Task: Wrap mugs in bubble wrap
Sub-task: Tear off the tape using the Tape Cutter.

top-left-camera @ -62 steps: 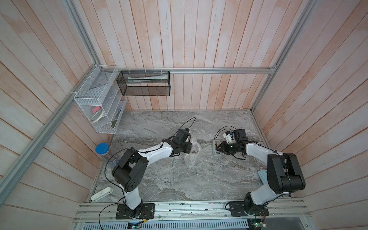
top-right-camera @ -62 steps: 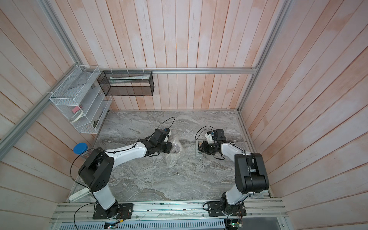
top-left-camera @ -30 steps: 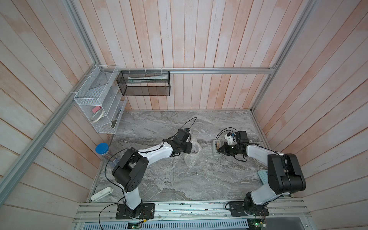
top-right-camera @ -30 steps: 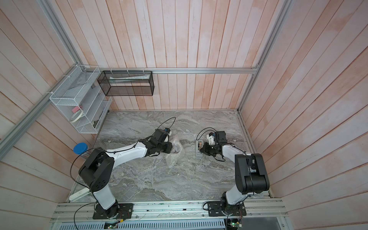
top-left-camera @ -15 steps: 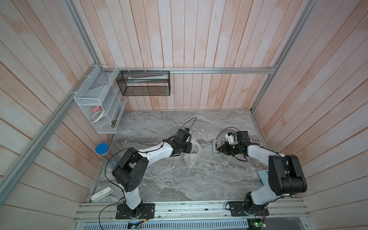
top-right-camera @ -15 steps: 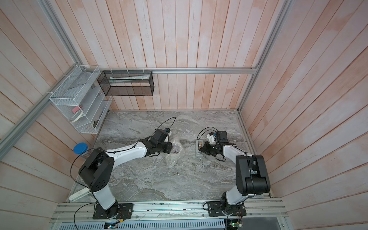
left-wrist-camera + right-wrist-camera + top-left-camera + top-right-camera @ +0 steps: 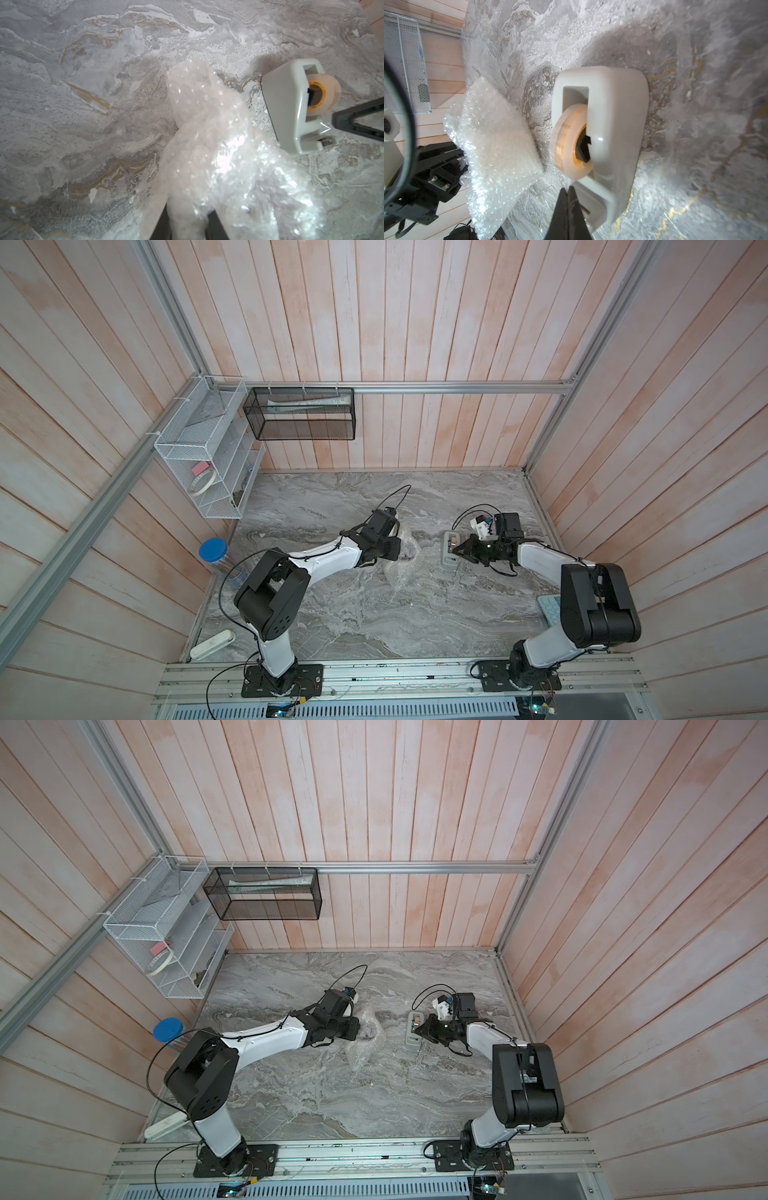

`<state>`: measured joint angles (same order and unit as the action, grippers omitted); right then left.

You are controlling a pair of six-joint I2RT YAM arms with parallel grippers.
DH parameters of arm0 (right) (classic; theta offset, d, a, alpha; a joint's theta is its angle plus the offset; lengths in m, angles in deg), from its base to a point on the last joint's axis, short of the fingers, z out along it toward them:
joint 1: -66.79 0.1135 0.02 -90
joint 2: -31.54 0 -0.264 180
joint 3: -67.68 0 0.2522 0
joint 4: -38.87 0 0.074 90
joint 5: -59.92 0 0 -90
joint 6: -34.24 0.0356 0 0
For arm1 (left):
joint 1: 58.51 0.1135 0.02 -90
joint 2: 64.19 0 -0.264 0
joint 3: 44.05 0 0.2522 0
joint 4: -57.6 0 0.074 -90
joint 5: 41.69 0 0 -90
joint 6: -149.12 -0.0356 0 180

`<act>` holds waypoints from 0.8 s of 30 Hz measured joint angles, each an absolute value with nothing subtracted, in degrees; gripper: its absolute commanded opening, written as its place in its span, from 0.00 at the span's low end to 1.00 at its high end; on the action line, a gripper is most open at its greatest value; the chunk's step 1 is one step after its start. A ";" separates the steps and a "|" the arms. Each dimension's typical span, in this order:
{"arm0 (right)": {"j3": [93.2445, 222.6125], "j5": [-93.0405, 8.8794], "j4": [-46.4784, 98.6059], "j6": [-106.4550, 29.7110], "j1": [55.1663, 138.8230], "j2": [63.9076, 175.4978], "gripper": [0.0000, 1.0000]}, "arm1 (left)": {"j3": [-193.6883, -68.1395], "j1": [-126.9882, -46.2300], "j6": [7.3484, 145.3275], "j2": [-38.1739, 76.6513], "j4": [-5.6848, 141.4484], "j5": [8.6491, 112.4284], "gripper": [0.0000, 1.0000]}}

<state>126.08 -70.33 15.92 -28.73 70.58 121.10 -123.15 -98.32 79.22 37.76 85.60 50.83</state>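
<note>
Whitish bundle: the bubble wrap [image 7: 218, 145] is sitting bunched near the middle of the worktop [image 7: 332, 614]; the mug isn't showing, probably inside.
Doing it well: I'd be holding the bundle tight while tape's coming off the tape dispenser [image 7: 616, 124] just beside it.
Left hand [image 7: 188, 220]: clamping a fold of wrap.
Right hand [image 7: 566, 193]: pinching shut at the cutter; can't tell if tape's caught.

1 bubble wrap [image 7: 218, 155], 1 tape disp. [image 7: 286, 108], 1 blue-lid jar [image 7: 213, 549].
</note>
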 measured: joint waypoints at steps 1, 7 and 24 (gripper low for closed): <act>126.08 -70.66 16.25 -28.69 70.54 121.08 0.00 | -123.15 -98.32 79.22 37.76 85.60 50.81 0.21; 126.08 -71.90 17.26 -28.23 70.50 121.01 0.00 | -123.17 -98.34 79.19 37.76 85.65 50.83 0.21; 124.46 -68.95 16.42 -29.65 70.39 121.03 0.29 | -123.28 -98.34 79.02 37.87 85.73 50.83 0.21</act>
